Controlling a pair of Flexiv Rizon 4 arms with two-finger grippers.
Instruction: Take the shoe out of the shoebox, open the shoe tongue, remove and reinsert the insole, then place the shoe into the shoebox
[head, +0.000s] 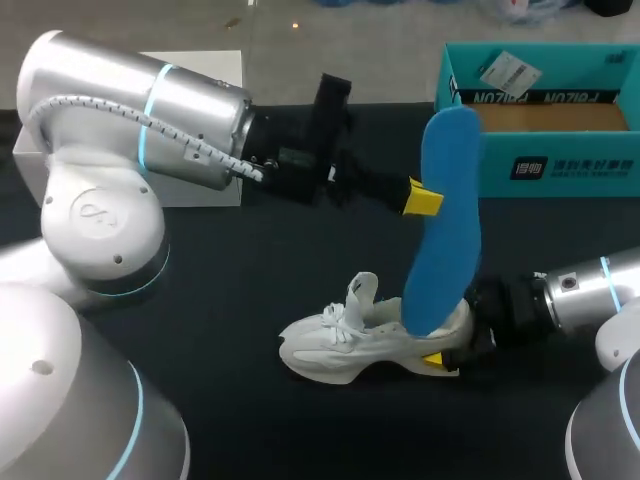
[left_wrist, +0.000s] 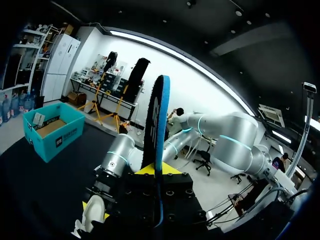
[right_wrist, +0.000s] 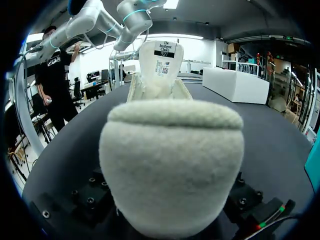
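The white shoe (head: 345, 350) is lying on its sole on the black desk (head: 220, 300), near the middle, with its toe pointing toward the side of the left arm (head: 150, 110). The left claw (head: 423, 198) is pinching the blue insole (head: 450, 230) at its upper part, with yellow tips pressing on its two flat faces. In the left wrist view the insole is showing its thin edge and its dark, printed underside between the fingers. It is standing nearly upright, and its lower end is hanging in the air above the shoe. The right arm (head: 585, 290) is coming in low over the desk, and the right claw (head: 445, 352) is gripping the heel of the shoe. One yellow tip is showing against the near side of the heel. In the right wrist view the soft heel is filling the space ahead of the claw, and the tongue (right_wrist: 161, 62) is standing up beyond it. The teal box (head: 560, 165) is standing open at the far right of the desk, well apart from the shoe.
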